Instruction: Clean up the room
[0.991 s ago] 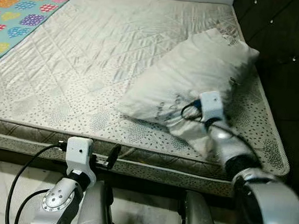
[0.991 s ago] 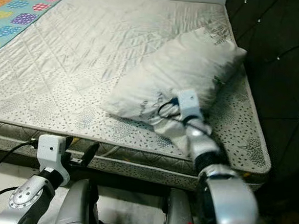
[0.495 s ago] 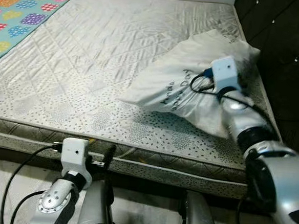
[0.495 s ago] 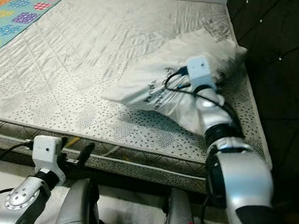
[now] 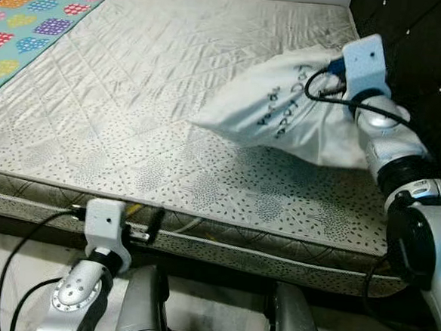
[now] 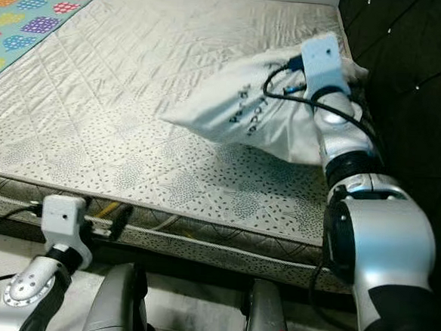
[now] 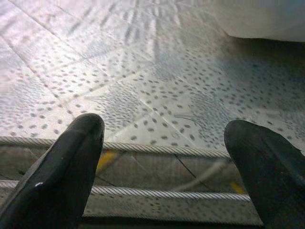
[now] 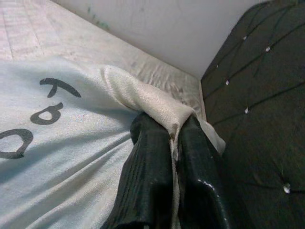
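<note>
A white pillow (image 5: 284, 117) with dark lettering is tilted up by its near edge, its far edge still resting on the far right part of the bare quilted mattress (image 5: 133, 121), near the dark tufted headboard (image 5: 432, 67). My right gripper (image 8: 174, 143) is shut on a fold of the pillow's (image 8: 57, 143) cloth, its two black fingers (image 8: 152, 162) pinching the fabric. My left gripper (image 7: 164, 143) is open and holds nothing; it hovers low at the mattress's front edge (image 7: 157, 191), left of centre.
A teal blanket (image 5: 26, 23) with coloured patches lies at the far left of the mattress. The headboard (image 6: 408, 80) closes off the right side. A pale wall (image 8: 157, 28) runs behind the bed. Light floor (image 5: 2, 264) shows below the front edge.
My right gripper has raised the pillow's near edge up and back, while its far edge stays on the mattress. The left arm stayed low by the front edge.
</note>
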Motion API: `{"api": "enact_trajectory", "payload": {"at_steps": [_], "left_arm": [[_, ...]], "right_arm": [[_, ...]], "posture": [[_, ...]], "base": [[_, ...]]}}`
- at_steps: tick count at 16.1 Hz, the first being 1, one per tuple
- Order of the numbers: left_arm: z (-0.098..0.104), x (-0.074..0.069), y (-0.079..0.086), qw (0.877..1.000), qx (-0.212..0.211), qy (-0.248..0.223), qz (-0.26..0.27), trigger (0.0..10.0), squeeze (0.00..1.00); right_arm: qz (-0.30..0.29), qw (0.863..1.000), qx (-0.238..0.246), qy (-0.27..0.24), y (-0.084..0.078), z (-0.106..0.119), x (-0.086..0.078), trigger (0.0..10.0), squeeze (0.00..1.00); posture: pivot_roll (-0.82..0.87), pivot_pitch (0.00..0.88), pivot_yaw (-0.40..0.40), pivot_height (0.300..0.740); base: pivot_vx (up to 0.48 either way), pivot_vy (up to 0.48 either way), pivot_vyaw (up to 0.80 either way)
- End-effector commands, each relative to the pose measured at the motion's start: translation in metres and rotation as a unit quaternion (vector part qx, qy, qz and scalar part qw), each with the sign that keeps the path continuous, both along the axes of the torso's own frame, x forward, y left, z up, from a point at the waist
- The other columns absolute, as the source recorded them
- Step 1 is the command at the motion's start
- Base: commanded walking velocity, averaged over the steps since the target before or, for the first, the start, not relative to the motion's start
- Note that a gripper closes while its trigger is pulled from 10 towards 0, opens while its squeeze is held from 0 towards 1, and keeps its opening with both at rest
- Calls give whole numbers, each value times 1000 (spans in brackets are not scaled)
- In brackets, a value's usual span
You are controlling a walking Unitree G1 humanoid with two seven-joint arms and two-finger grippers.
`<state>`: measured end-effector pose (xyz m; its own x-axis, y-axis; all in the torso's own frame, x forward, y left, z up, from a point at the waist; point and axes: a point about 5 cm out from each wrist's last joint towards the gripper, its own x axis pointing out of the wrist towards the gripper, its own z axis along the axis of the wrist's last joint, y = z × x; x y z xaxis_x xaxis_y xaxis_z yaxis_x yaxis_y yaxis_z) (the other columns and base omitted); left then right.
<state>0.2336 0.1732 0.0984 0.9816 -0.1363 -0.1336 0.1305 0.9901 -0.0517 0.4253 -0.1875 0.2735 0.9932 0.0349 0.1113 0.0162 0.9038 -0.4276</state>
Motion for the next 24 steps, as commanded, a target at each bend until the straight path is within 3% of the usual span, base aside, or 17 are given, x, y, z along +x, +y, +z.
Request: {"api": "enact_trajectory", "payload": {"at_steps": [1, 3, 5, 6, 7, 9, 11, 14, 15, 19, 20, 21, 22, 24], "left_arm": [[-1, -1, 9, 1000, 21, 0, 22, 10000, 0], [-1, -2, 11, 999, 26, 0, 27, 10000, 0], [-2, 0, 10, 999, 28, -2, 31, 10000, 0], [-1, 0, 10, 999, 28, -3, 30, 10000, 0], [-1, 1, 8, 999, 27, -4, 29, 10000, 0], [-1, -1, 7, 999, 24, -4, 25, 10000, 0], [-2, -2, 8, 999, 24, -2, 25, 10000, 0], [-4, 1, 7, 1000, 21, 1, 20, 10000, 0], [-3, 2, 5, 1000, 18, -1, 16, 10000, 0], [-6, 0, 3, 1000, 9, 4, 9, 10000, 0], [-6, 1, 2, 1000, 7, 5, 8, 10000, 0], [-7, 3, 1, 1000, 4, 5, 6, 10000, 0], [-6, 4, 0, 1000, 4, 3, 5, 10000, 0], [-6, 6, 0, 1000, 3, 1, 3, 10000, 0]], "right_arm": [[27, 995, 7, -91, 7, 53, -1, 0, 0], [58, 993, 21, -98, 16, 62, -1, 0, 0], [131, 986, 37, -93, 46, 62, -1, 0, 0], [148, 984, 35, -89, 52, 59, -2, 0, 0], [169, 982, 17, -85, 64, 50, -2, 0, 0], [173, 983, 31, -61, 67, 27, -2, 0, 0], [172, 983, 48, -46, 63, 13, -2, 0, 0], [134, 990, 41, -16, 34, -17, -5, 0, 0], [110, 992, 64, -3, 19, -24, -6, 0, 0], [100, 992, 75, 18, -1, -46, -12, 0, 0], [103, 991, 77, 25, -1, -54, -14, 9412, 0], [102, 991, 84, 32, -1, -63, -17, 10000, 878], [109, 990, 88, 35, 2, -70, -18, 10000, 1000], [116, 986, 110, 38, 9, -80, -22, 10000, 1000]], "posture": [[29, 51, 1, 562], [28, 50, 0, 562], [28, 49, 2, 562], [29, 48, 3, 562], [30, 48, 5, 562], [34, 49, 6, 562], [32, 49, 7, 562], [8, 47, 14, 562], [8, 47, 14, 562], [-12, 38, 10, 562], [-17, 39, 12, 562], [-22, 36, 14, 562], [-26, 34, 15, 562], [-33, 25, 16, 562]], "base": [[0, 0, 0], [0, 0, 0], [0, 0, 0], [0, 0, 0], [0, 0, 0], [0, 0, 0], [0, 0, 0], [0, 0, 0], [0, 0, 0], [0, 0, 0], [0, 0, 0], [0, 0, 0], [0, 0, 0], [0, 0, 0]]}}
